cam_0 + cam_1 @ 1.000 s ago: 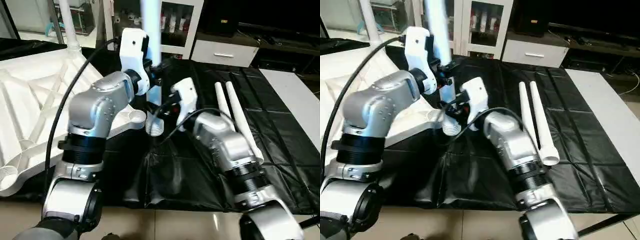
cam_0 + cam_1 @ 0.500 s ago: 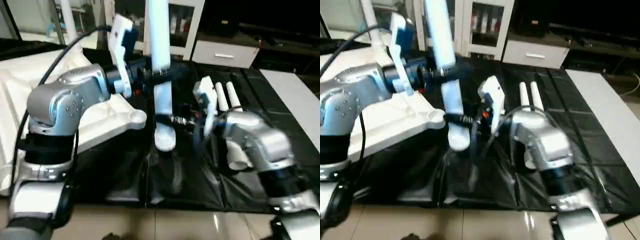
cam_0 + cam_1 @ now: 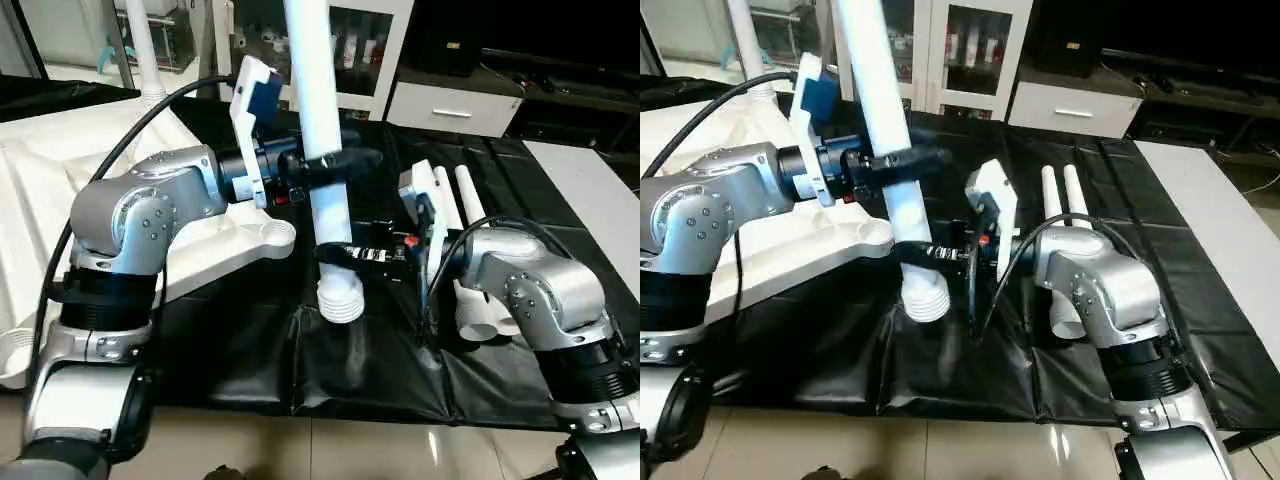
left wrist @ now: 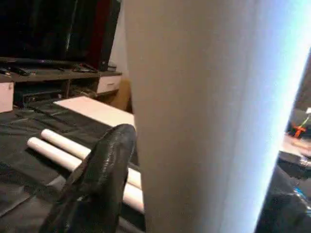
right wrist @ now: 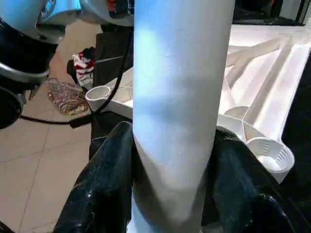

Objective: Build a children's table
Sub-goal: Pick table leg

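White plastic leg [image 3: 325, 150] stands upright just beside the upturned table top's corner socket [image 3: 272, 235], pinched by left claw [image 3: 330, 163] above, right claw [image 3: 345, 252] below. Next: carry its ribbed end into the socket.

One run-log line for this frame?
left gripper: on raised leg | right gripper: shut on leg, lower | tabletop: upside down | spare legs: on mat
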You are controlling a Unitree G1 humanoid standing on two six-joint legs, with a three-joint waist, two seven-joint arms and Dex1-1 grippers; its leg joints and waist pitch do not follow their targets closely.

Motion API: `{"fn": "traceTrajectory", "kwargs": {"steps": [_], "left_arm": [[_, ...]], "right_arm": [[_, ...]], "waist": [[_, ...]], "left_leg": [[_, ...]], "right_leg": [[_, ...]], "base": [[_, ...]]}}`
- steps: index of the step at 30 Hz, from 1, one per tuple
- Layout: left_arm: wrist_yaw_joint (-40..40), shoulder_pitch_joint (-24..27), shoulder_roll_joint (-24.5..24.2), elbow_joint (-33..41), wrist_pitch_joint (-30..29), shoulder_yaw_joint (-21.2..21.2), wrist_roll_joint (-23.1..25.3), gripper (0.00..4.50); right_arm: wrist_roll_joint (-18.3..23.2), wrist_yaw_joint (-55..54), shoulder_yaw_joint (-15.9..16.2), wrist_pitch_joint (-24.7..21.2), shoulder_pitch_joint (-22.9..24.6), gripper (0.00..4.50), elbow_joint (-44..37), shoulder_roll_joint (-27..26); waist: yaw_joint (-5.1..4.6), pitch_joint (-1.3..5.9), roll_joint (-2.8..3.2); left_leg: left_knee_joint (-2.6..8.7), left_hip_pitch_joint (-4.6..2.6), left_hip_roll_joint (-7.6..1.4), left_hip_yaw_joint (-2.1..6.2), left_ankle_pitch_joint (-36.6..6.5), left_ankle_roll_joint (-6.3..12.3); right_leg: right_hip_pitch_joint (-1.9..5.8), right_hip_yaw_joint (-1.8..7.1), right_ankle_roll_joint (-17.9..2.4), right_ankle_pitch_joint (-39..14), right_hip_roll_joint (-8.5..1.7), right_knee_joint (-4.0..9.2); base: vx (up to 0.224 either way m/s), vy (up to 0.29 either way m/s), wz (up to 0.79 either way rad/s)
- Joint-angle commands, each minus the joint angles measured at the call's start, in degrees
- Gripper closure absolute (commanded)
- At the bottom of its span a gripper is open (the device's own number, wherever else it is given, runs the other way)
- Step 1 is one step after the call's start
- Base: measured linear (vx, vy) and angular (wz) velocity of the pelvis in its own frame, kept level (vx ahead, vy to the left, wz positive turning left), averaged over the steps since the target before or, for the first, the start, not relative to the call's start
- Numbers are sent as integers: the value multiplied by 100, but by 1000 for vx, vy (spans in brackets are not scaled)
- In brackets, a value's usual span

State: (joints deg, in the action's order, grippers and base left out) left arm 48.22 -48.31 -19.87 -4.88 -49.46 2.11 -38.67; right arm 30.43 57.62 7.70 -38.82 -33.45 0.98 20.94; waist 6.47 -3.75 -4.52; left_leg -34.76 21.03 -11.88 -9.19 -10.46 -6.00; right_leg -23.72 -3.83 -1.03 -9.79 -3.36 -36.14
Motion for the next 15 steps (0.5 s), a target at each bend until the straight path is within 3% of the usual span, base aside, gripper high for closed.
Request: {"fn": "traceTrajectory", "kwargs": {"steps": [1, 8, 12, 14, 15], "left_arm": [[-205, -192, -19, -101, 3, 234, 8, 191], [-404, -224, 46, -205, 16, 322, 7, 256], [-427, -228, 25, -193, 72, 262, 95, 265], [-431, -231, 7, -189, 108, 209, 145, 267], [-423, -233, -7, -179, 125, 171, 175, 267]], "right_arm": [[89, 77, 32, -74, 24, 270, -230, 50], [20, 14, 48, -23, 0, 270, -202, 6], [-78, -76, 64, 106, -21, 270, -153, -29], [-86, -111, 58, 132, -32, 200, -121, -65], [-86, -114, 66, 130, -28, 200, -118, -69]], "waist": [[8, 432, 80], [13, 428, 74], [7, 435, 71], [3, 434, 73], [4, 433, 68]], "left_leg": [[405, -47, -107, -13, -850, -183], [405, -50, -108, -17, -861, -186], [402, -43, -106, -16, -764, -177], [401, -46, -105, -18, -772, -175], [404, -45, -106, -17, -773, -177]], "right_leg": [[362, 263, -1009, -1059, -415, 390], [354, 266, -953, -1186, -418, 405], [361, 266, -946, -1072, -417, 390], [356, 266, -960, -1053, -415, 390], [360, 266, -956, -1065, -416, 394]], "base": [[0, 0, 0], [0, 0, 0], [0, 0, 0], [0, 0, 0], [0, 0, 0]]}}
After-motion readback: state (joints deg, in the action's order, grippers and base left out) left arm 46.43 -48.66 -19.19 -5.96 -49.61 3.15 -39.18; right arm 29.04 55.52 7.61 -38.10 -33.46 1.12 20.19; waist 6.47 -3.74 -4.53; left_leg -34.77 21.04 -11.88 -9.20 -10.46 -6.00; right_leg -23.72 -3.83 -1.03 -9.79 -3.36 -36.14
